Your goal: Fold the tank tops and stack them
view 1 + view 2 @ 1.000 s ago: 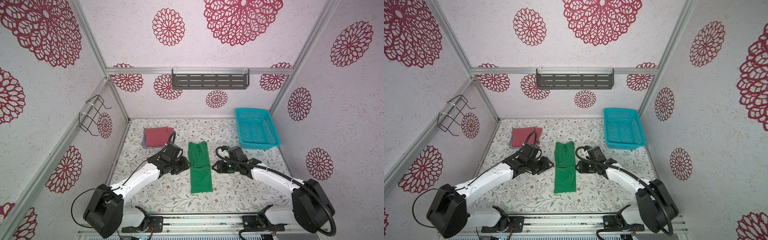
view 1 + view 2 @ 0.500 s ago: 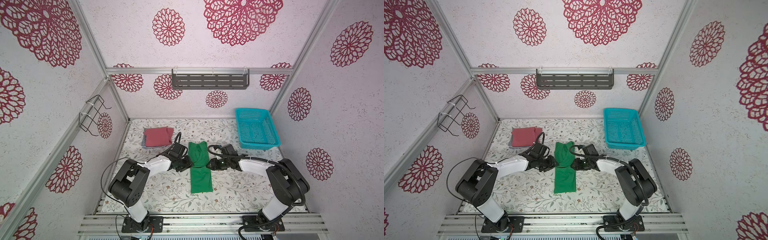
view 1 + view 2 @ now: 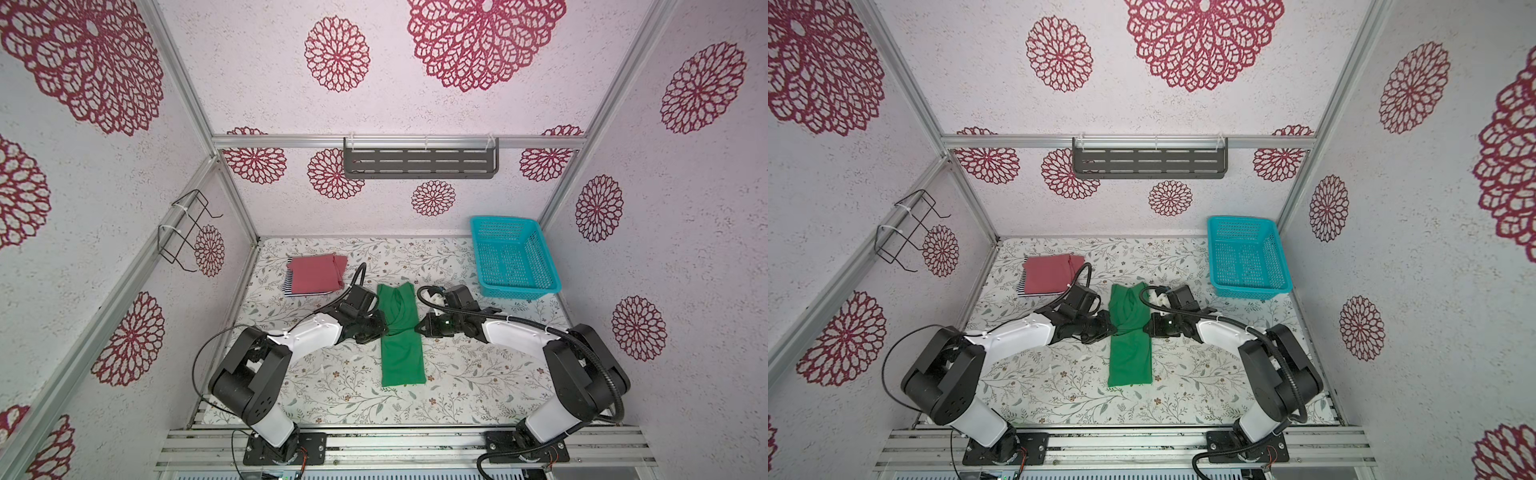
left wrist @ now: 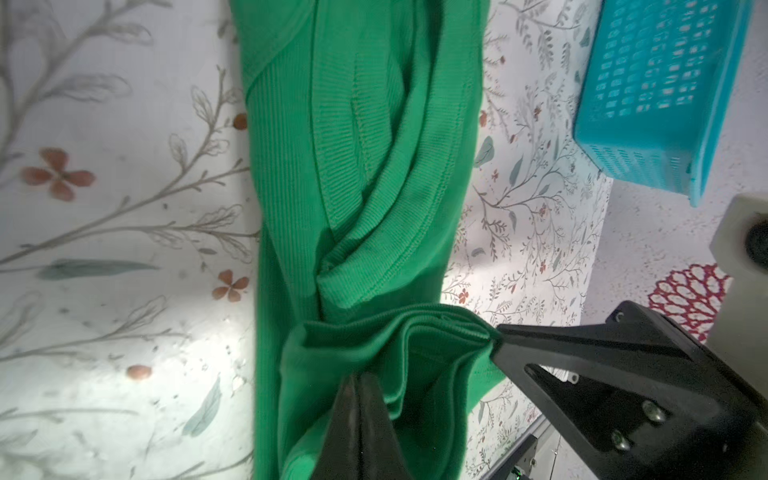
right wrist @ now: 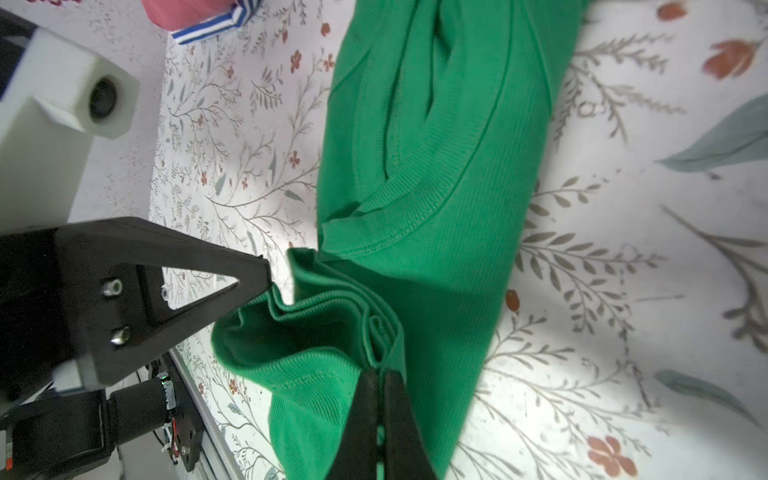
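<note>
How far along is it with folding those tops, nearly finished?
Two look done: the red-pink top lies folded on the striped top at the back left of the table. In hand: the green top, a long strip in the middle, with the left gripper and right gripper shut on its opposite edges. Left to do, probably: fold it shorter and lay it on those two.

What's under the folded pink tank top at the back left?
A navy-and-white striped tank top; only its edge peeks out beneath the pink top. The rest is covered.
</note>
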Tool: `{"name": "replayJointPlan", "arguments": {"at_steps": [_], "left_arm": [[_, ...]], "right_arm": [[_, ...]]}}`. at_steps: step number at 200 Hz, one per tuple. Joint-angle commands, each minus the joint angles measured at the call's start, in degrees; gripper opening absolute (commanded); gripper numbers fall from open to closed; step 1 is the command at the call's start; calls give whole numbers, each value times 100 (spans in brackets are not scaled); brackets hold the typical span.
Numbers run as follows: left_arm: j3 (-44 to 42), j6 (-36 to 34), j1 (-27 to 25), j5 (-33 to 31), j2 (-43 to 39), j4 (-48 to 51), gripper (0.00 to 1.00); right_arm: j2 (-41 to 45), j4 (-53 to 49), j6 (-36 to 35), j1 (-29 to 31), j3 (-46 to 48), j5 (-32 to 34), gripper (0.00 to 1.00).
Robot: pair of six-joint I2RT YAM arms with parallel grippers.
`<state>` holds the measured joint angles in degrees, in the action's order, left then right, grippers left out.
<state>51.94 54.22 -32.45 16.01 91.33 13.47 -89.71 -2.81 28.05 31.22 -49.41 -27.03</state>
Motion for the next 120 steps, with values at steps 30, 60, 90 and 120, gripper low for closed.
{"name": "replayJointPlan", "arguments": {"at_steps": [30, 60, 90, 120], "left_arm": [[258, -332, 280, -434, 121, 156, 0], [470, -333, 340, -339, 732, -215, 0], [748, -464, 514, -414, 848, -155, 41], [984, -689, 481, -977, 129, 867, 56]], "right_arm": [[3, -120, -323, -89, -477, 216, 0], [-491, 43, -483, -148, -681, 278, 7], [-838, -128, -674, -265, -1014, 484, 43], [-292, -886, -977, -253, -1252, 1095, 57]]}}
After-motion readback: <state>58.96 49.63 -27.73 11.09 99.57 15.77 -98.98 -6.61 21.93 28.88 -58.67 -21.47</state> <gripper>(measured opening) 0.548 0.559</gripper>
